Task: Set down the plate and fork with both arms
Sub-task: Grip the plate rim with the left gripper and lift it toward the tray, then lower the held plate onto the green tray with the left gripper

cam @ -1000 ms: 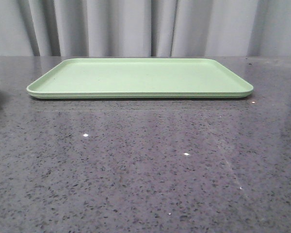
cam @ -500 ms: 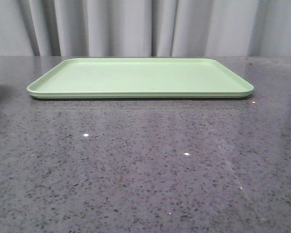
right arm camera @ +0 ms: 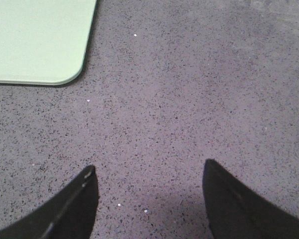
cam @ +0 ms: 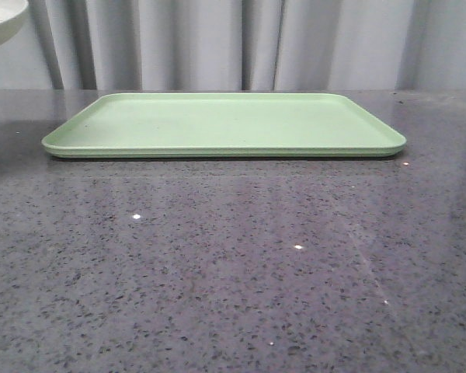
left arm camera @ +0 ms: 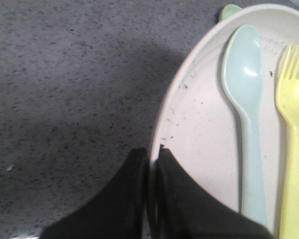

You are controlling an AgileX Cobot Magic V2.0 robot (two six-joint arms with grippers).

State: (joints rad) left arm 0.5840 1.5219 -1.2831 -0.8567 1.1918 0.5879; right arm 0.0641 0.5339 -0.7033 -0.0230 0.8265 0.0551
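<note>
The plate [left arm camera: 199,124], one in number, filled the right side of the left wrist frame with its rim pinched between the two dark fingers of the left end effector [left arm camera: 152,164]; in the front frame only its edge showed at the upper left corner, raised above the worktop [cam: 233,280]. In it lay one yellow fork [left arm camera: 291,144] and, just beside it, one pale blue-green spoon [left arm camera: 246,114], side by side. The right end effector [right arm camera: 149,199] hung spread and held nothing over bare worktop, with one corner of the single green tray [cam: 225,123] at the upper left of its frame.
</note>
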